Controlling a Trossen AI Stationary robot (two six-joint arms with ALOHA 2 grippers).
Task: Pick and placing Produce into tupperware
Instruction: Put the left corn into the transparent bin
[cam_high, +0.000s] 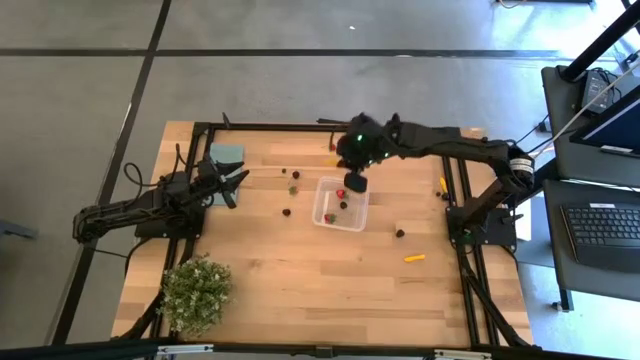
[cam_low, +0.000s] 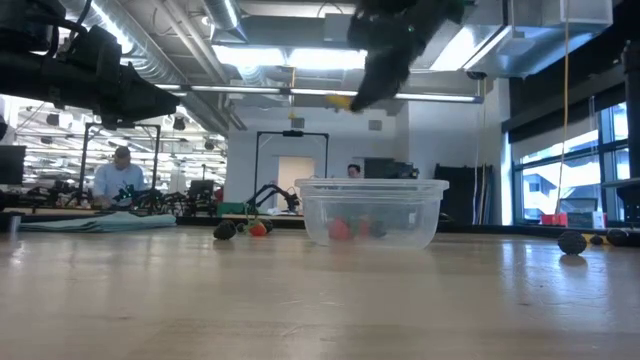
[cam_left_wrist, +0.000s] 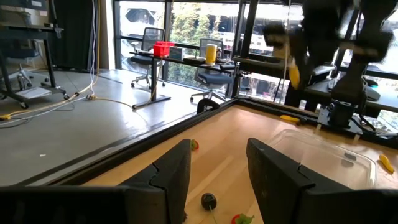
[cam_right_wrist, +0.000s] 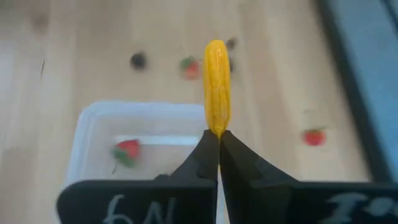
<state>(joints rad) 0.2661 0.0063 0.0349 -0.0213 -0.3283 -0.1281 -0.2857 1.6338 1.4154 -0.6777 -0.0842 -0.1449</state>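
The tupperware (cam_high: 340, 203) is a clear square box standing on the table's middle, with red and dark maroon produce pieces (cam_high: 328, 217) inside. My right gripper (cam_high: 354, 186) hovers above its far rim, shut on a yellow elongated produce piece (cam_right_wrist: 217, 74). In the low view this piece (cam_low: 340, 100) hangs high over the tupperware (cam_low: 370, 212). Loose produce (cam_high: 287, 211) lies scattered on the wood around it. My left gripper (cam_left_wrist: 217, 180) is open, held above the table left of the tupperware (cam_left_wrist: 323, 155), touching nothing. My right gripper pinches the yellow piece by one end (cam_right_wrist: 217, 126), only at the fingertips (cam_right_wrist: 208, 146). The piece sticks out beyond the fingertips, in line with them. The fingers come from above, slanting down. The piece is lifted clear, high above the tupperware's far side (cam_right_wrist: 149, 109).
A flat teal rectangle (cam_high: 226, 153) lies at the far left, a bushy potted plant (cam_high: 196, 290) at the near left corner. An orange piece (cam_high: 414, 257) and a dark one (cam_high: 400, 233) lie right of the tupperware. People sit in the room behind (cam_low: 118, 175).
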